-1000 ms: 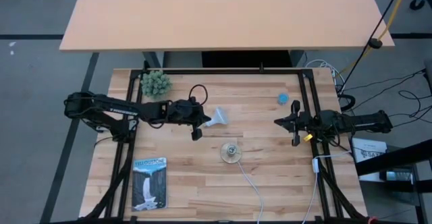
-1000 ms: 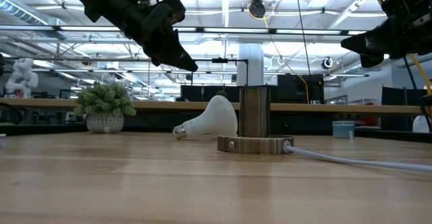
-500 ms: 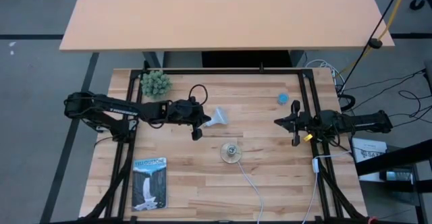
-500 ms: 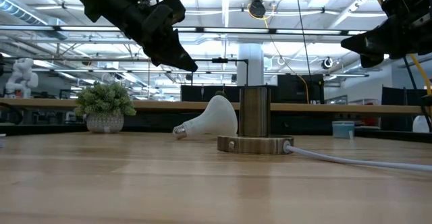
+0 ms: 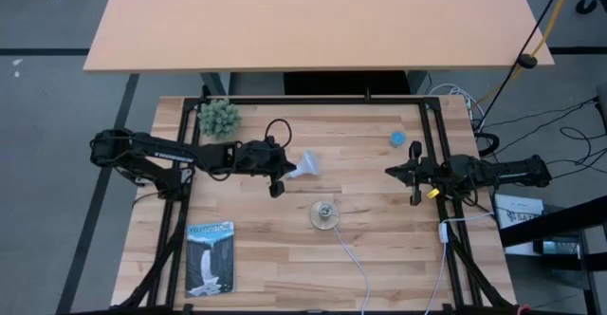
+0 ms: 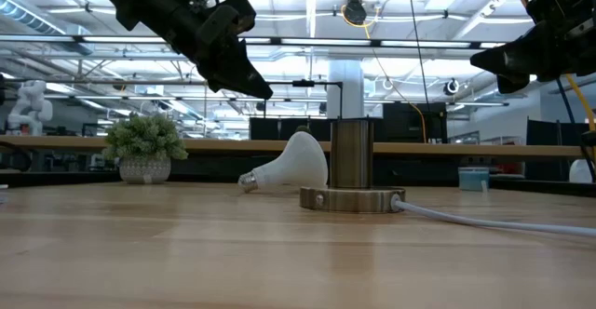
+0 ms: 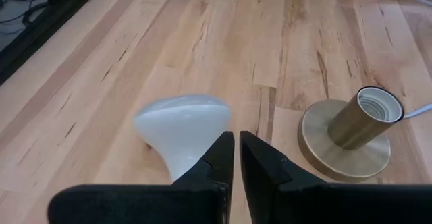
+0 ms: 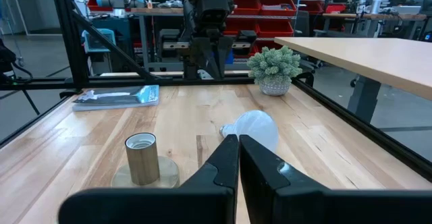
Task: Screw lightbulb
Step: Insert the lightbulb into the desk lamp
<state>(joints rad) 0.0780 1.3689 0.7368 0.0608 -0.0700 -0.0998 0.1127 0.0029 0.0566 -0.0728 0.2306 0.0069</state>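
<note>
Lightbulb (image 5: 309, 163) lies on its side on the tabletop (image 5: 370, 239), its screw base toward the left end effector (image 5: 282, 174), just beside the brass socket (image 5: 325, 213) with its white cord. Left arm stretches level over the wood, its end effector raised above the bulb's base, fingers clenched on nothing. Right arm reaches in from the opposite edge, its end effector (image 5: 399, 172) also clenched and empty, well apart from the bulb.

overhead, table-level, two wrist views, all sharing lightbulb (image 5: 310, 164)
</note>
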